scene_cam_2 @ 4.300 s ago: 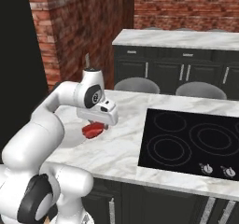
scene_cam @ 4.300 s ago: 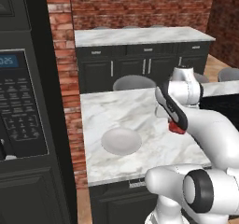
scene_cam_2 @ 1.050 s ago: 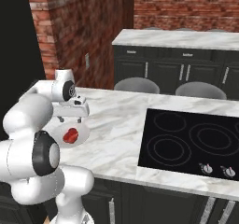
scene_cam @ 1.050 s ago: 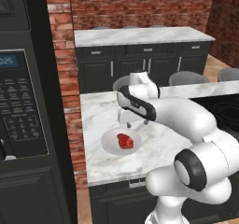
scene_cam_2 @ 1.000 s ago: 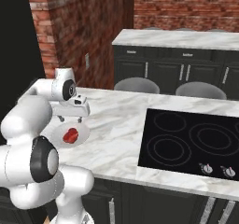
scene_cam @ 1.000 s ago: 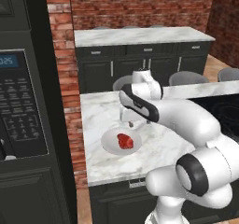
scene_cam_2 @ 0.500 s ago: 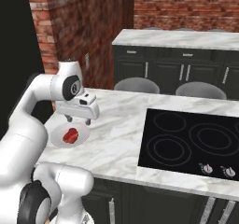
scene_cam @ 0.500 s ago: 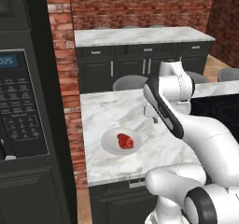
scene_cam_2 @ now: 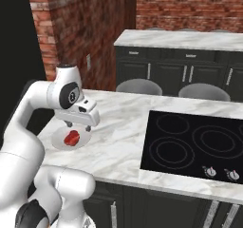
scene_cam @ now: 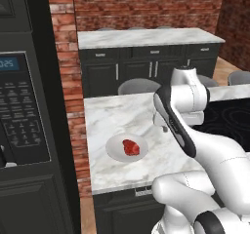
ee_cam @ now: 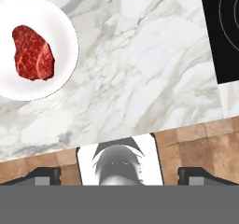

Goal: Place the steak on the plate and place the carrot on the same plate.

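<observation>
The bright red steak (scene_cam: 130,147) (scene_cam_2: 72,137) (ee_cam: 32,52) lies on the round pale plate (scene_cam: 114,153) (scene_cam_2: 59,142) (ee_cam: 65,27) near the left end of the marble counter. My gripper (scene_cam_2: 78,127) (ee_cam: 119,174) hovers above the counter just right of the plate and is open with nothing in it. Its dark fingertips (ee_cam: 46,174) stand wide apart at the bottom of the hand view, with the plate at the upper left there. The carrot is out of view.
A black cooktop (scene_cam_2: 190,144) (scene_cam: 229,118) (ee_cam: 224,31) is set into the counter's right part. Bare marble (ee_cam: 140,69) lies between it and the plate. A dark oven column (scene_cam: 24,106) stands at the left, and grey stools (scene_cam_2: 139,86) sit behind the counter.
4.3 s ago the gripper carried the steak over the counter. The steak now rests on the plate. Since letting go, the open gripper has swung right, off the plate.
</observation>
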